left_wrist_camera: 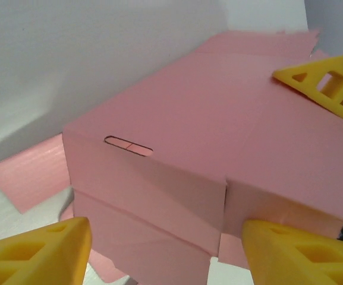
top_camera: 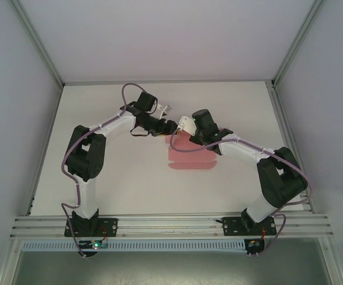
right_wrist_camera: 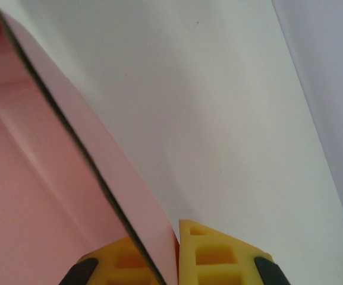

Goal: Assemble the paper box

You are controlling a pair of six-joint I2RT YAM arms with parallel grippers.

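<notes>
Top view: thin pink paper box [top_camera: 190, 155] lies mid-table; left wrist: left gripper [left_wrist_camera: 165, 224] spread wide, released, facing its slotted panel [left_wrist_camera: 159, 172]; right wrist: right gripper [right_wrist_camera: 158, 252] clamps a flap edge, so hard tugging could tear it

Light even and diffuse, from above. Overhead view sharp; white table [top_camera: 129, 178] bright, shadows on it faint and soft-edged. Left wrist: broad grey shadow beside paper box [left_wrist_camera: 207, 136]; yellow fingertips [left_wrist_camera: 34, 255] at the frame bottom soft, out of focus. Right wrist: near card edge blurred.
</notes>
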